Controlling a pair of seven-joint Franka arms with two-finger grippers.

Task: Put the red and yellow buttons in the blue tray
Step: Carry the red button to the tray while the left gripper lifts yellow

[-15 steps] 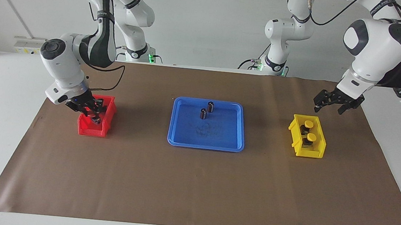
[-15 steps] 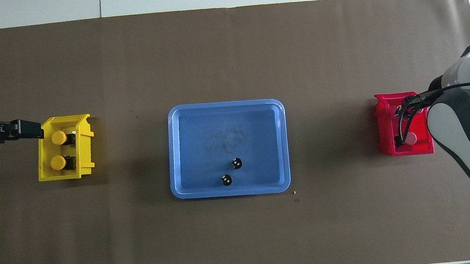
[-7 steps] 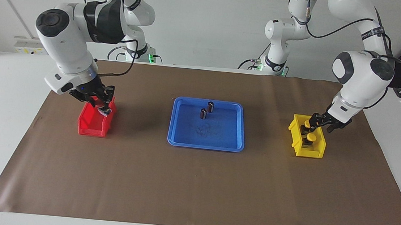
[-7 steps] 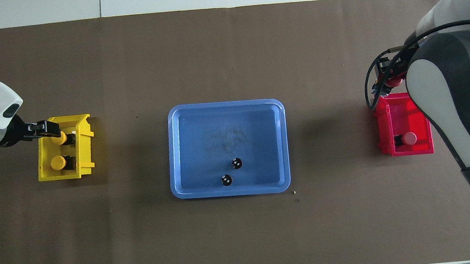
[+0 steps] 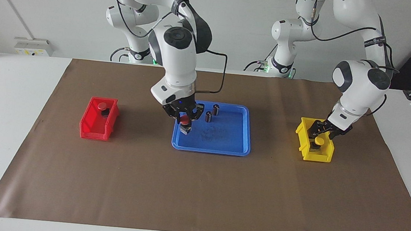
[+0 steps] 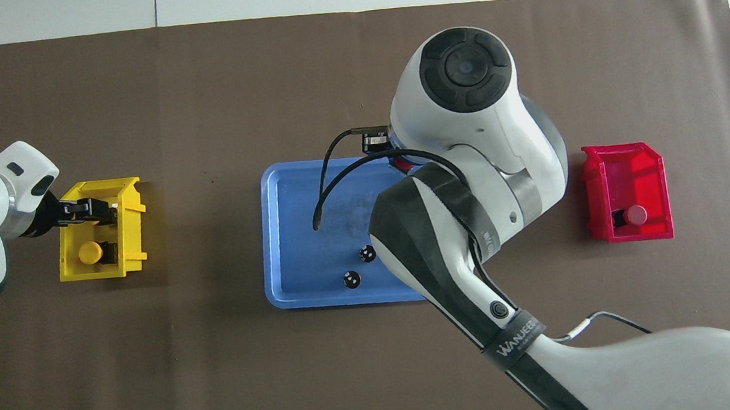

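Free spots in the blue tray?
Bare: blue tray floor, middle to left arm's end. Crowded: dark cylinders at robots' edge; right gripper holds red button over right arm's end; left gripper at yellow bin.

"WANJEEBL…"-like lettering on the right arm's black band [image 6: 516, 344]

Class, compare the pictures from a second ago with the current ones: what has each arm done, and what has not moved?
The right gripper lifted a red button out of the red bin and carried it over the blue tray. The left gripper came down into the yellow bin onto the yellow button farther from the robots. Unmoved: the other red button, the other yellow button, both dark cylinders, tray and bins.
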